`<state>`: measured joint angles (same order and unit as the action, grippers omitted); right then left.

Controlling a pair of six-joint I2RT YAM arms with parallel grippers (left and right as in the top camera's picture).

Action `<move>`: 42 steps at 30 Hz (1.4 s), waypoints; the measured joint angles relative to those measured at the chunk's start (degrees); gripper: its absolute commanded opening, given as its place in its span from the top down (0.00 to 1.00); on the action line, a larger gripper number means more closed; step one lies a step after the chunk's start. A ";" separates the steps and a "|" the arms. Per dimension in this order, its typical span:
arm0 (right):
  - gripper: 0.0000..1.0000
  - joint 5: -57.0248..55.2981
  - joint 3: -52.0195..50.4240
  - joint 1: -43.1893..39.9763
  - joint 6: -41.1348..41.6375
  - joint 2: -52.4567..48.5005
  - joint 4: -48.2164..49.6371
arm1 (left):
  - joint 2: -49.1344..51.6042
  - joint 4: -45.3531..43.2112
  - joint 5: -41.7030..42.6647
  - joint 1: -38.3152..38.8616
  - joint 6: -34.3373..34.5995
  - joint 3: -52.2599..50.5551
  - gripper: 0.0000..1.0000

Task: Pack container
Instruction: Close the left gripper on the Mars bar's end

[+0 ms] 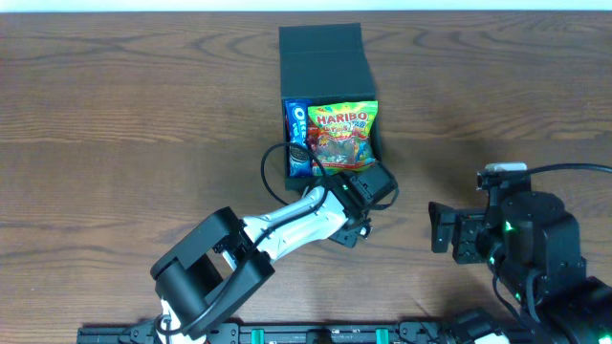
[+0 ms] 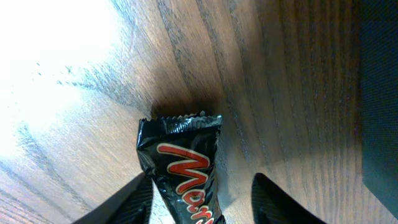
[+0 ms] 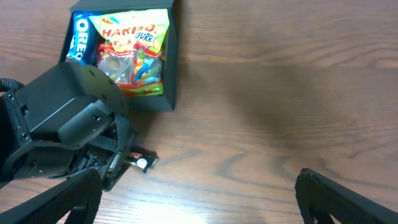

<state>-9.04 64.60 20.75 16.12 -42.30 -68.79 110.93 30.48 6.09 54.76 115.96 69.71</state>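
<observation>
The dark teal container (image 1: 327, 84) stands open at the table's middle back, its flap lid folded away behind it. Inside lie a Haribo bag (image 1: 342, 134) and a blue Oreo packet (image 1: 297, 139). My left gripper (image 1: 361, 212) is just in front of the container, pointing down. In the left wrist view its jaws (image 2: 202, 190) are open around a black Mars bar (image 2: 183, 165) that lies flat on the wood; the right finger is clear of the bar. My right gripper (image 1: 442, 229) is open and empty to the right, and it also shows in the right wrist view (image 3: 199, 205).
The right wrist view shows the container (image 3: 172, 68), the Haribo bag (image 3: 134, 56), the Oreo packet (image 3: 81, 31), the left arm (image 3: 62, 124) and an end of the Mars bar (image 3: 143, 162). The container's wall (image 2: 380, 93) is at the right of the left wrist view.
</observation>
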 measured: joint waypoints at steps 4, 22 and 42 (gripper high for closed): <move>0.01 0.00 0.00 0.00 0.00 0.00 0.00 | 0.00 -0.42 0.66 0.00 0.00 0.00 0.60; 0.01 0.00 0.00 0.00 0.00 0.00 0.00 | 0.00 -1.20 1.49 0.00 0.00 0.00 0.94; 0.01 0.00 0.00 0.00 0.00 0.00 0.00 | -1.14 0.90 5.07 0.02 -0.31 0.00 0.94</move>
<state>-9.04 64.60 20.75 16.12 -42.30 -68.79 109.80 31.38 11.16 54.78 115.66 69.71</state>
